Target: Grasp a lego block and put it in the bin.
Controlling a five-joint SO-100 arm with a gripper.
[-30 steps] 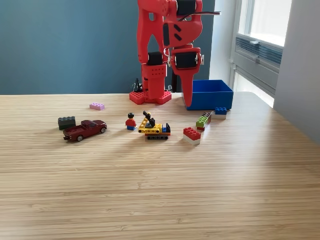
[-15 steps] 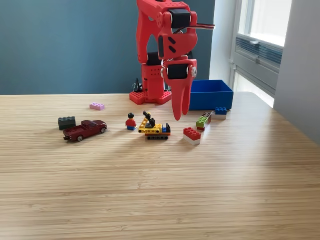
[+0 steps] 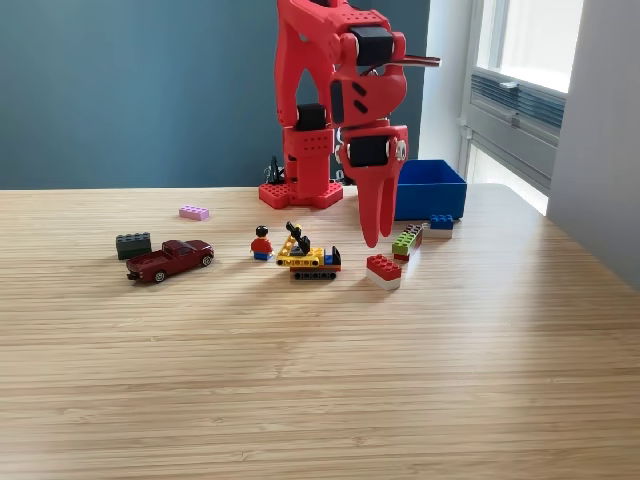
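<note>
A: Red tool (image 3: 373, 240) hangs point-down over the bench (image 3: 320, 380), just above and a little to the far side of the red-and-white lego block (image 3: 383, 270). Fingers are partly open, nothing held, though from this angle the gap is hard to see.

B: Bin?

A: Blue bin (image 3: 430, 188) at far right of the exterior view, beside the arm's base. Can't see its floor over the wall, so contents unknown.

B: Other pieces?

A: Green brick (image 3: 406, 241) and blue brick (image 3: 441, 222) right of the tool, near the bin. Yellow vehicle (image 3: 308, 259), minifigure (image 3: 261, 243), dark red car (image 3: 170, 259), grey brick (image 3: 133, 244), pink brick (image 3: 194, 212) spread leftward.

B: Progress?

A: Early. No block gripped. Descending, closing, carrying and dropping all remain.
</note>
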